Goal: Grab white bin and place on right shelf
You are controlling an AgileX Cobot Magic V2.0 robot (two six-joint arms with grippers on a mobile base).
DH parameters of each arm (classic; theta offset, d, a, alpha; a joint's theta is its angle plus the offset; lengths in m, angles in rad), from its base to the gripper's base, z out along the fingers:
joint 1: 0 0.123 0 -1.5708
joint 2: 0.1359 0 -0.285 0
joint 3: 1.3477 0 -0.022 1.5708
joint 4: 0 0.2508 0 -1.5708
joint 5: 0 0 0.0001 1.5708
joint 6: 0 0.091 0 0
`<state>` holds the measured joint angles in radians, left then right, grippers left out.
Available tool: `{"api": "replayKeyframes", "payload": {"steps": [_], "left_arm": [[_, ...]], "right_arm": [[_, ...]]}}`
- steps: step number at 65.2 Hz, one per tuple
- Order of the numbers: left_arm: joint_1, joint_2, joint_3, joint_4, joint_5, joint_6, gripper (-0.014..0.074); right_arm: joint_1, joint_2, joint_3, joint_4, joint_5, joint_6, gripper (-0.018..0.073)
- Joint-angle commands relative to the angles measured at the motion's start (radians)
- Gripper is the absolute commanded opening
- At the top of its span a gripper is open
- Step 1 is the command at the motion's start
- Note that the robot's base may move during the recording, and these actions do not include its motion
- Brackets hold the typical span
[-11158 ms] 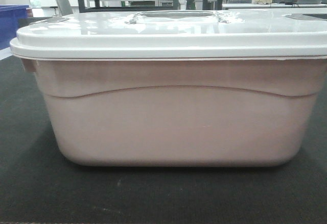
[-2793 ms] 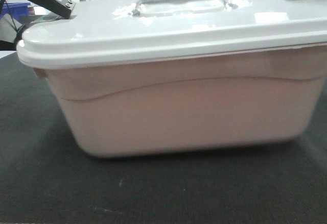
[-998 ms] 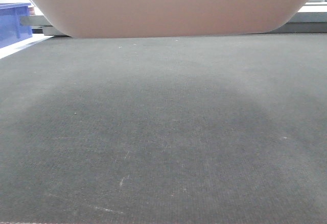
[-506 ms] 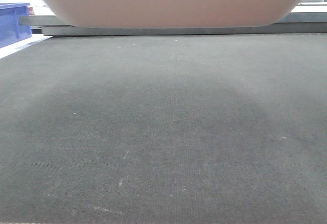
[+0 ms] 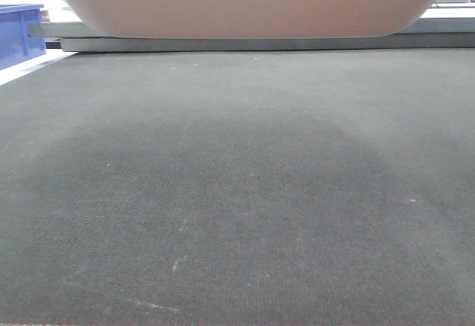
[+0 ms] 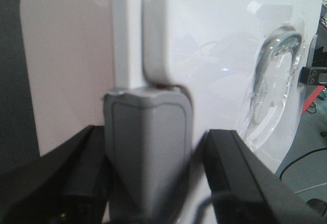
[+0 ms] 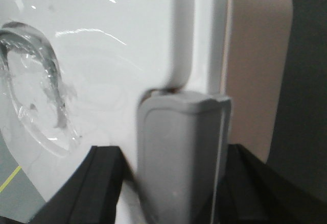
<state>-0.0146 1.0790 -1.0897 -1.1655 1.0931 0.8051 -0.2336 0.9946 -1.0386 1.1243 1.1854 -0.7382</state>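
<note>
Holding the white bin (image 5: 252,3) aloft above the dark tabletop (image 5: 237,192), with left end effector (image 6: 148,183) and right end effector (image 7: 176,183) each clamped across a grey latch (image 6: 148,147) at opposite ends.

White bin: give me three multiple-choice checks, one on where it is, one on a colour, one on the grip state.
1. Where is the white bin relative to the dark mat?
A) resting on it
B) raised above it
C) tipped onto its side

2. What colour is the crate at the front view's left edge?
A) blue
B) red
C) green

3. What is the left gripper doing?
A) hanging open in free air
B) holding a cup
C) closed around the grey latch at the lid's edge

Answers:
1 B, a gap shows under the bin's base.
2 A, it is plainly blue.
3 C, black fingers flank the latch, as with the right gripper.
</note>
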Motion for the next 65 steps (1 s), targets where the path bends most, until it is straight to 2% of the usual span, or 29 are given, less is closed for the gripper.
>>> {"api": "replayKeyframes", "payload": {"steps": [1, 65], "left_arm": [[-0.020, -0.027, -0.031, -0.198, 0.080, 0.011, 0.0262], [-0.020, -0.027, -0.031, -0.198, 0.080, 0.011, 0.0262]], "right_arm": [[0.010, -0.020, -0.035, 0.166, 0.130, -0.007, 0.0424], [0.010, -0.020, -0.035, 0.166, 0.127, -0.007, 0.0424]]}}
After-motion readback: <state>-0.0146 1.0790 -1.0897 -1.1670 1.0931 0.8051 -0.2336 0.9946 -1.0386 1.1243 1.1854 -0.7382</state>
